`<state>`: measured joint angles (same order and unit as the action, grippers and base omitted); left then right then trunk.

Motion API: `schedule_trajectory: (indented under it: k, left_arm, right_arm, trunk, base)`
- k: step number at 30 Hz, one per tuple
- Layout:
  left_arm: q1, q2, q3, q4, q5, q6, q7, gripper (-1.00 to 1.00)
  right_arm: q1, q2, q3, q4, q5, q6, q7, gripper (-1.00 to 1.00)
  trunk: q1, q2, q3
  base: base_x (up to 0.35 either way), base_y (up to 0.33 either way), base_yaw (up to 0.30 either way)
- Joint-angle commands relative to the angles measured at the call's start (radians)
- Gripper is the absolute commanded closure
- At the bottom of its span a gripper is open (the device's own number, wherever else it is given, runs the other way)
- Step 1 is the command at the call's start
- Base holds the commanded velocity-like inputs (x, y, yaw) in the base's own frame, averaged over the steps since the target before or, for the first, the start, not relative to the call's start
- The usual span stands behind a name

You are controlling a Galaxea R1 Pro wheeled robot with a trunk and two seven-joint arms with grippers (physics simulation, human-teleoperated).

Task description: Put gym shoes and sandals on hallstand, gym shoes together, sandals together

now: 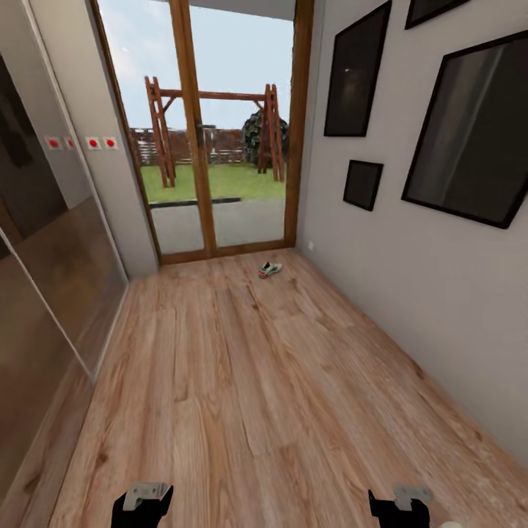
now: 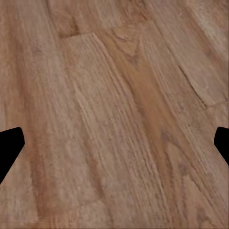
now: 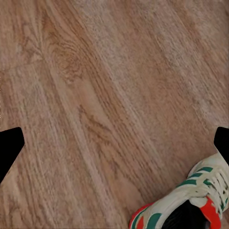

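Observation:
One gym shoe (image 1: pixel 270 270), white with green and red accents, lies on the wood-plank corridor floor (image 1: pixel 242 381) at the far end by the glass door. A second gym shoe (image 3: pixel 186 206) lies on the floor just beside my right gripper (image 3: pixel 114 148); nothing is between that gripper's widely spread fingers. A pale tip of this shoe (image 1: pixel 451 523) peeks in at the head view's lower edge, right of the right gripper (image 1: pixel 400 504). My left gripper (image 1: pixel 143 502) is open too, hanging over bare planks (image 2: pixel 119 119). The sandals and the hallstand are out of view.
A wood-framed glass door (image 1: pixel 220 132) closes the corridor's far end. Glossy sliding wardrobe panels (image 1: pixel 51 279) run along the left. The right wall (image 1: pixel 381 257) carries several dark picture frames (image 1: pixel 469 132). Open floor stretches between me and the far shoe.

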<state>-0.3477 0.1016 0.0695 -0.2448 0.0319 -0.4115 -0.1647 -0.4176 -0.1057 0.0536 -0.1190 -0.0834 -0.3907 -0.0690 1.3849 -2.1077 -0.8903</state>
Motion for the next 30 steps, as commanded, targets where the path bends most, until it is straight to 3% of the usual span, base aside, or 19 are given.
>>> schedule_trajectory:
  k: [1,30]
  left_arm:
    - [-0.001,0.000,0.007,0.001,0.003,-0.001,-0.010,-1.00]
    - [-0.001,0.000,0.007,0.002,0.003,-0.001,-0.010,-1.00]
  right_arm:
    - [-0.001,0.000,0.006,0.001,-0.009,-0.003,-0.002,-1.00]
    - [-0.001,0.000,0.006,0.001,-0.009,-0.003,-0.002,-1.00]
  trunk:
    - [0.000,0.000,-0.001]
    - [0.000,0.000,-0.001]
  base:
    - [0.320,0.141,-0.074]
    - [0.320,0.147,-0.013]
